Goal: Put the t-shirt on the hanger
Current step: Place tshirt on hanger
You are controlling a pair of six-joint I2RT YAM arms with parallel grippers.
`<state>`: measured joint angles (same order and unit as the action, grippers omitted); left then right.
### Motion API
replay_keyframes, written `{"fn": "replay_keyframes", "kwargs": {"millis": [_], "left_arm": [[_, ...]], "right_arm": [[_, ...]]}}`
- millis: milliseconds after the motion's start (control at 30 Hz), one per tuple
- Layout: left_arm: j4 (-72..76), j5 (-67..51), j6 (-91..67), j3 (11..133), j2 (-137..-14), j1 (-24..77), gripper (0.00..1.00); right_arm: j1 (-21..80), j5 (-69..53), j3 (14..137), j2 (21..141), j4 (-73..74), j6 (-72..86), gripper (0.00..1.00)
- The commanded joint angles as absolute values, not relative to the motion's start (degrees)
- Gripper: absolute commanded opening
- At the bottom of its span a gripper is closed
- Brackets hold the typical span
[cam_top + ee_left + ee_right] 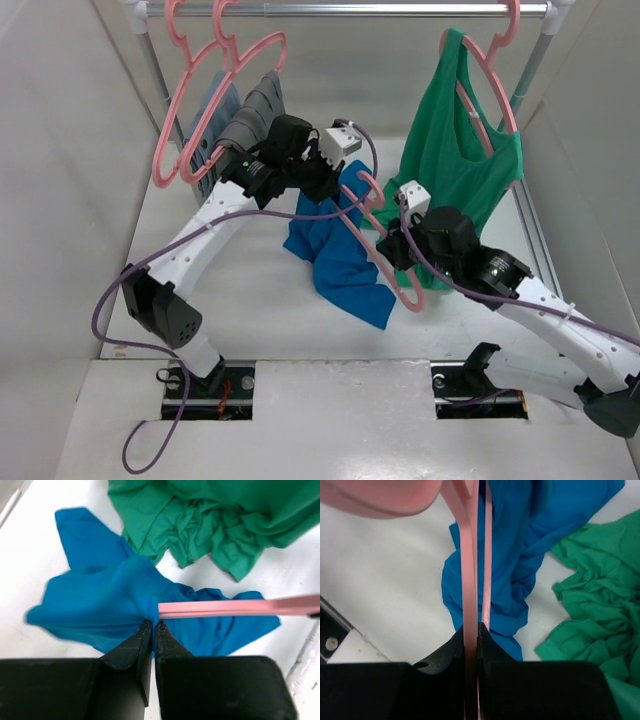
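Note:
The bright blue t-shirt (338, 262) hangs bunched above the white floor in mid-scene. My left gripper (153, 622) is shut on a fold of the t-shirt (100, 600), the fabric pinched between its fingertips. My right gripper (471, 628) is shut on a bar of the thin pink hanger (470, 570). That hanger (408, 293) slants across the shirt's right side, and its bar (235, 606) ends against the cloth right by the left jaws. In the top view the left gripper (342, 190) is at the shirt's upper edge and the right gripper (388, 245) is beside it.
A green tank top (450, 160) hangs on a pink hanger at the rail's (350, 10) right end, its hem pooled on the floor (210, 520). Pink hangers (215, 90) with grey garments (245, 115) hang at the left. White walls close in both sides.

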<state>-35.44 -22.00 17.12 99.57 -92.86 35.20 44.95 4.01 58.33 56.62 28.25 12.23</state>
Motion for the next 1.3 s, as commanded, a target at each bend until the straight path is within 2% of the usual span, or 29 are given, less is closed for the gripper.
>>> {"fn": "replay_keyframes", "kwargs": {"millis": [0,167,367,500,800,867,900,933,1033,1133,1267], "left_arm": [[-38.5,-27.2,19.3,102.0,-88.0,37.5,0.0],[-39.1,-32.4,20.7,100.8,-83.9,39.6,0.0],[-42.4,-33.9,25.6,100.8,-81.8,49.2,0.0],[-43.0,-35.7,27.2,100.2,-80.7,49.2,0.0],[-41.8,-36.0,32.4,90.4,-75.9,48.5,0.0],[-43.3,-38.7,35.5,89.8,-75.3,48.5,0.1],[-44.2,-41.6,38.7,89.0,-74.7,48.5,0.27],[-45.0,-42.4,40.0,88.4,-74.7,48.5,0.4],[-45.6,-41.9,44.4,86.2,-72.2,48.0,0.62],[-38.0,-40.9,44.0,82.0,-66.6,45.7,0.65],[-20.3,-33.5,39.1,75.4,-57.7,45.7,0.73]], "right_arm": [[45.8,12.9,59.0,55.0,18.5,12.0,0.0],[46.3,15.5,57.9,53.8,16.0,9.9,0.0],[47.5,14.4,59.8,53.3,11.9,3.3,0.0],[47.5,13.9,57.7,49.3,10.6,-1.6,0.0],[47.5,18.1,51.3,41.4,11.3,-0.4,0.0],[47.5,16.4,51.3,40.9,11.3,-1.0,0.0],[47.5,15.4,51.3,40.9,11.3,-1.5,0.0],[47.5,15.4,51.3,40.9,11.3,-1.5,0.0],[47.5,14.7,50.7,39.5,9.9,-2.0,0.0],[47.5,14.2,49.3,38.1,9.2,-2.5,0.0],[47.5,11.9,48.0,36.9,8.7,-3.1,0.0]]}}
